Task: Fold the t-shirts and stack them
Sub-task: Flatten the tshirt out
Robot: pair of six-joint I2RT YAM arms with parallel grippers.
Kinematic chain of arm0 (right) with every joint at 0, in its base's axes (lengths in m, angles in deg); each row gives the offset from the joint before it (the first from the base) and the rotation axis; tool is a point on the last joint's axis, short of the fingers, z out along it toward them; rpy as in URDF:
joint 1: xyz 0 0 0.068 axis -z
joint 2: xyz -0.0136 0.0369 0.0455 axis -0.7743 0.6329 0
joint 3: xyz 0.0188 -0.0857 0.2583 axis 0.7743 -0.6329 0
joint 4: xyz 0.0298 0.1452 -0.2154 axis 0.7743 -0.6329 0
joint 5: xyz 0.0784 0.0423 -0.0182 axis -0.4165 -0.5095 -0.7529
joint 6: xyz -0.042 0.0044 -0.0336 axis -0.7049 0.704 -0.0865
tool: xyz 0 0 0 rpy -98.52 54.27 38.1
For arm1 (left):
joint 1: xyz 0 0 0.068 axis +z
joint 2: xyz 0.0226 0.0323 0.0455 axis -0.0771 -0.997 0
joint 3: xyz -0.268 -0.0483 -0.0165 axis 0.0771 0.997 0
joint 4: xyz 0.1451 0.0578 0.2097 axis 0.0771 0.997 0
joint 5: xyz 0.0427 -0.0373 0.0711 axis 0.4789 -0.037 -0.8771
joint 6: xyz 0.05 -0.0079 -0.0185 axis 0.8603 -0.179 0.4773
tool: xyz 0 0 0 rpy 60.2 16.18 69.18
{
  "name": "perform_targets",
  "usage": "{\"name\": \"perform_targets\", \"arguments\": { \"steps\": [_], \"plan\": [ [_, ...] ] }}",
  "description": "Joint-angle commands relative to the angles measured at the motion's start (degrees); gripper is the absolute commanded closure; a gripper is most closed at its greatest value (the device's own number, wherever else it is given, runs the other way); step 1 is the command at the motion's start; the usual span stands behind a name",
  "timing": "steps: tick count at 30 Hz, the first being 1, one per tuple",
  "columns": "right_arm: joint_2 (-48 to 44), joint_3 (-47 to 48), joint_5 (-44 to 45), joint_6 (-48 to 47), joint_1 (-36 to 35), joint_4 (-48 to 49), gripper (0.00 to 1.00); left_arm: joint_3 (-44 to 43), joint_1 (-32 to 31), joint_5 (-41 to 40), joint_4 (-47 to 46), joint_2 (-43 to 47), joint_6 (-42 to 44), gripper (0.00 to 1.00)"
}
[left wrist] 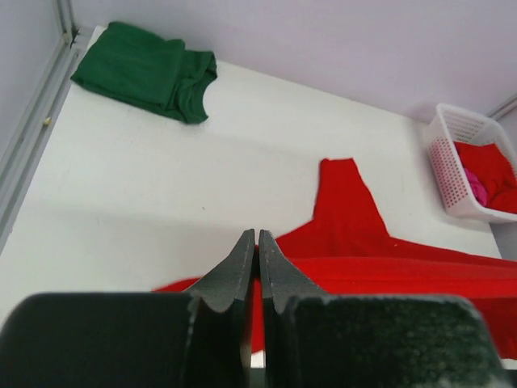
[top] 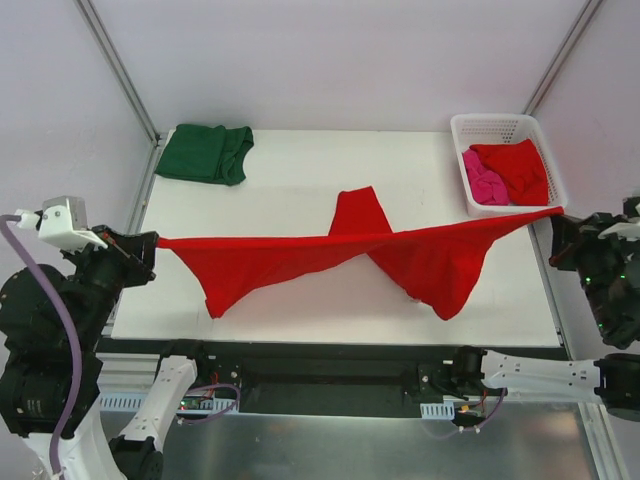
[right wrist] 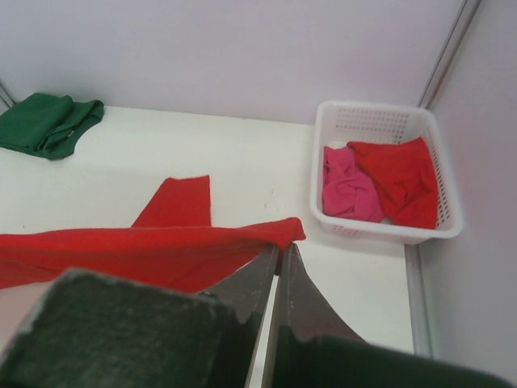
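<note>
A bright red t-shirt (top: 340, 255) hangs stretched taut across the table between my two grippers, its middle sagging onto the white surface. My left gripper (top: 152, 243) is shut on its left end; in the left wrist view (left wrist: 257, 236) the closed jaws pinch the red cloth (left wrist: 404, 271). My right gripper (top: 558, 212) is shut on its right end; the right wrist view (right wrist: 280, 247) shows the red cloth (right wrist: 161, 246) bunched at the fingertips. A folded dark green t-shirt (top: 205, 153) lies at the far left corner. Another red tee (top: 520, 170) and a pink one (top: 484, 182) lie in the basket.
A white lattice basket (top: 500, 127) stands at the far right corner of the white table (top: 300, 185). Metal frame posts rise at the far corners. The table's near edge runs just beyond the arm bases.
</note>
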Motion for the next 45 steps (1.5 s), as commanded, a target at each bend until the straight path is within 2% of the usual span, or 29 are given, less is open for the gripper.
{"name": "perform_targets", "arguments": {
  "steps": [1, 6, 10, 21, 32, 45],
  "plan": [
    [-0.7, 1.8, 1.5, -15.9, 0.3, 7.8, 0.99, -3.1, -0.8, 0.3, -2.2, 0.0, 2.1, 1.00],
    [1.0, 2.6, -6.8, -21.4, 0.4, 9.1, 0.99, -4.8, -1.4, 6.7, -3.9, -0.4, 3.1, 1.00],
    [2.5, 7.1, -17.6, -24.2, 0.4, 10.8, 0.99, -6.6, -1.7, 14.0, -5.5, -1.3, 3.3, 1.00],
    [3.6, 15.4, -31.5, -25.6, 0.4, 8.2, 0.99, -9.4, -2.7, 20.9, -7.7, -1.9, 2.5, 1.00],
    [1.8, 20.0, -41.6, -26.8, 0.9, 6.8, 0.99, -16.1, -4.1, 23.1, -8.6, -0.7, 1.1, 1.00],
    [1.7, 26.8, -53.4, -28.2, 5.7, 5.8, 0.99, -27.8, -5.1, 22.0, -7.7, 0.3, 1.6, 1.00]
  ]
}}
